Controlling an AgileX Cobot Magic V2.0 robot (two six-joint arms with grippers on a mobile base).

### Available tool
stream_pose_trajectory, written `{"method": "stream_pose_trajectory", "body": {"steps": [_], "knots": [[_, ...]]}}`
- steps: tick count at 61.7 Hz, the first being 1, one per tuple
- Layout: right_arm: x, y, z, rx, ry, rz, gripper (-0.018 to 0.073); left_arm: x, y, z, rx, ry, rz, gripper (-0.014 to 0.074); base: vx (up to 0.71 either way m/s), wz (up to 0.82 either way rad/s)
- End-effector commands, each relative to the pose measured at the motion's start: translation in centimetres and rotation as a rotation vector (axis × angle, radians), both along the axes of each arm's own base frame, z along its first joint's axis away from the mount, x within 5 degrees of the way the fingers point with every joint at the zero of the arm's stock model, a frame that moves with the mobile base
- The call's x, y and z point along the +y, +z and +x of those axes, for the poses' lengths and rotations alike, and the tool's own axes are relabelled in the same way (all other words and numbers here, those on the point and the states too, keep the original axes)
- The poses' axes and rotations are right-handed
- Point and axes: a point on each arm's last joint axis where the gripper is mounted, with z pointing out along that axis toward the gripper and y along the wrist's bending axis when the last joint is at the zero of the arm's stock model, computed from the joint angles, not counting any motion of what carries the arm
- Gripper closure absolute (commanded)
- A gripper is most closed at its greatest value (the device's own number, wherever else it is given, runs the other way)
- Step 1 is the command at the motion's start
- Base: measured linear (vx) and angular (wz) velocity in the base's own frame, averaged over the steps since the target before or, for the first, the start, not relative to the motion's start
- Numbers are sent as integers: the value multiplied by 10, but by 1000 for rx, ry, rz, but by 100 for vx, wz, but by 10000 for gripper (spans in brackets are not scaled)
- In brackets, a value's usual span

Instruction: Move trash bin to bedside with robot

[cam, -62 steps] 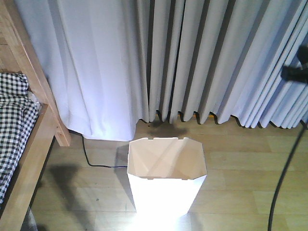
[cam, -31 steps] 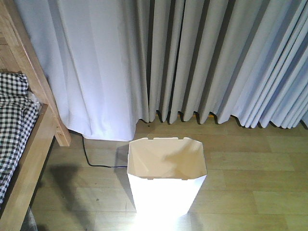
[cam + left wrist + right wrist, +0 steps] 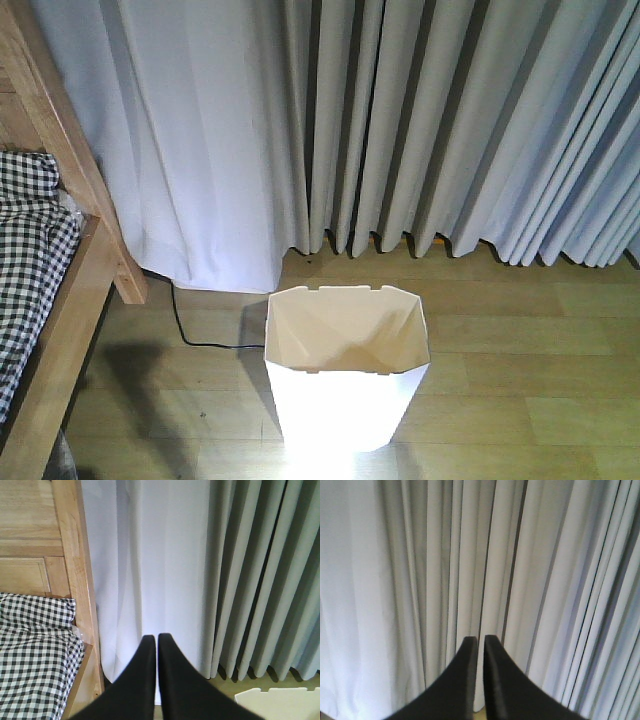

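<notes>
Front view, trash bin (image 3: 345, 370) base in view, bedside (image 3: 60, 260) partly cropped, perhaps apart

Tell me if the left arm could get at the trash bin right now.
Probably yes. The trash bin stands alone on bare floor, its rim corner showing low right in the left wrist view with nothing between. The left gripper has its jaws nearly shut, so they'd need opening first.

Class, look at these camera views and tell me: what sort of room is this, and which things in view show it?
Most likely a bedroom. A wooden bed frame with black-and-white checkered bedding stands at the left, floor-length pale curtains hang along the back, and a white trash bin sits on the wood-plank floor.
</notes>
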Motion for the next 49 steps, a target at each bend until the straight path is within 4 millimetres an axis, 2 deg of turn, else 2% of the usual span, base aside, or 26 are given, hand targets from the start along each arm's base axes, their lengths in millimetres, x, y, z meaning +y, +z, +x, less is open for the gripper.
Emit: {"method": "stream_pose_trajectory", "body": {"steps": [1,49], "knots": [[-2,17,0,-119,-19,-10,571,0,-3,1,-51,-4,-12,602,0,0],[-2,17,0,-120,-19,-9,569,0,-3,1,-51,-4,-12,602,0,0]]}}
